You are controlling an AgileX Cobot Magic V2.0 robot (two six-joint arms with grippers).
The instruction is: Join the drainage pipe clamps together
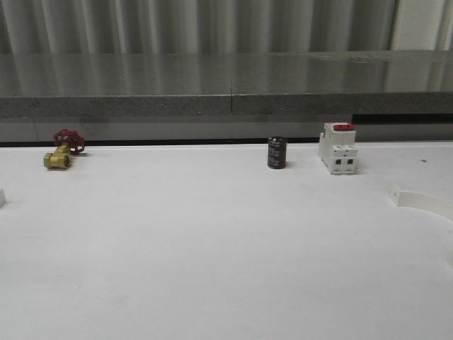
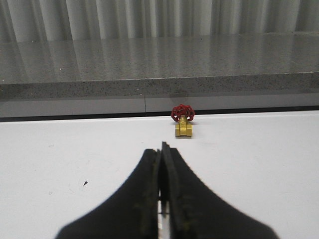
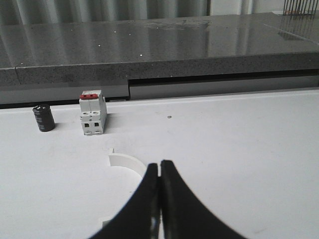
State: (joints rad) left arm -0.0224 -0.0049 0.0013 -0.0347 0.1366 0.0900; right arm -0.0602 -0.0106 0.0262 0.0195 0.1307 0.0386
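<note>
Nearest in the right wrist view, the right claw (image 3: 159, 172) is clenched, its black fingers pressed together with nothing between them. Just beyond its tips a white clamp (image 3: 124, 162) lies flat on the white tabletop (image 3: 239, 149), its curved band running partly behind the fingers; whether they touch cannot be told. In the front view the same clamp (image 1: 425, 202) sits at the right edge, a small tab at its near end. Farther back stand a white switch (image 3: 92, 113) with a red top and, beside it, a black cylinder (image 3: 44, 118), both near the tabletop's far edge and well apart from the clamp. The left claw (image 2: 162, 154) is likewise clenched and empty. Beyond it, well apart, a brass valve (image 2: 183, 121) with a red handwheel rests by the far edge, below a grey ledge (image 2: 149, 64).
</note>
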